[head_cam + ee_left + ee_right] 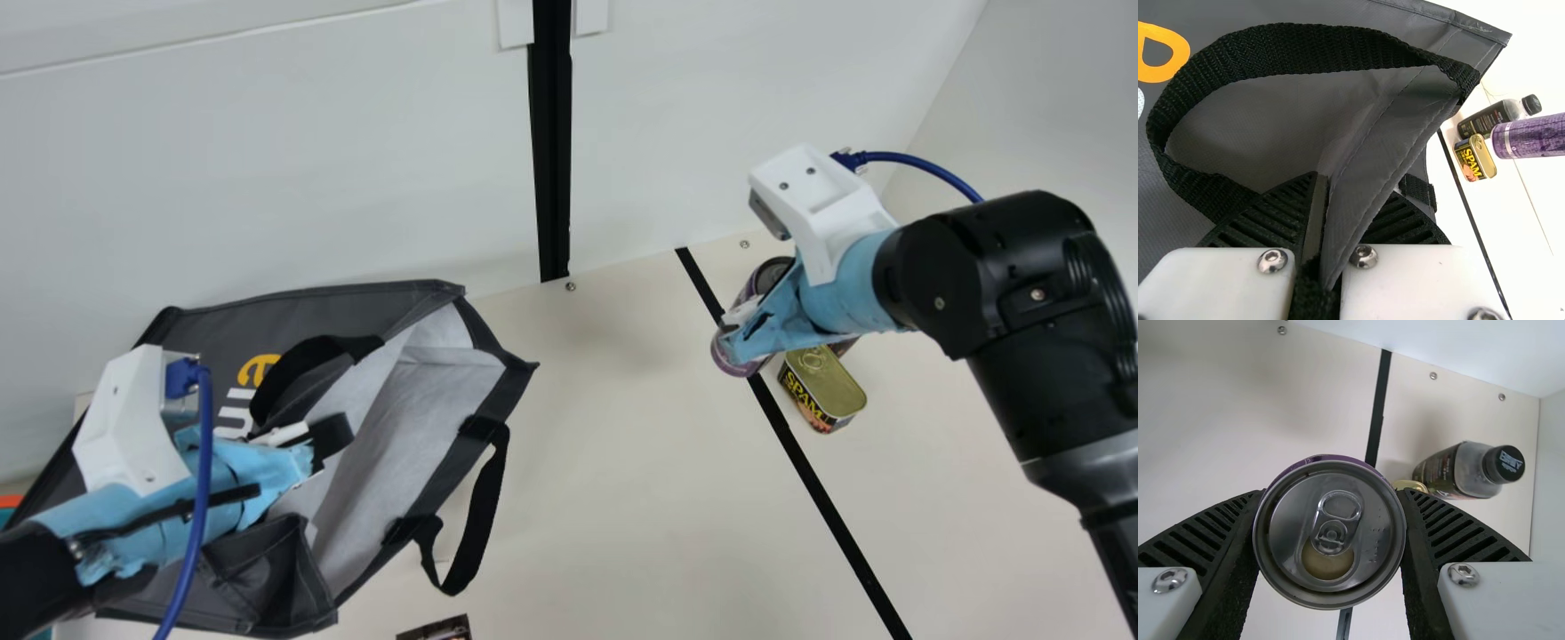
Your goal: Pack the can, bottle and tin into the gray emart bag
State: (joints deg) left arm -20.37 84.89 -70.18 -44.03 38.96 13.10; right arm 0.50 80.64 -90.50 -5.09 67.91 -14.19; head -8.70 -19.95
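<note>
Left fingers pinch bag edge, right the can (open table between).

"How does the robot's right arm look?"
"It has a rounded black joint housing, a silvery-gray band, a light-blue wrapping and an angular white mount with small screws."
"And its left arm?"
"That has ragged blue wrapping too, and a dark-blue cable."
"The fingers?"
"Black, ribbed, beside white blocks."
</note>
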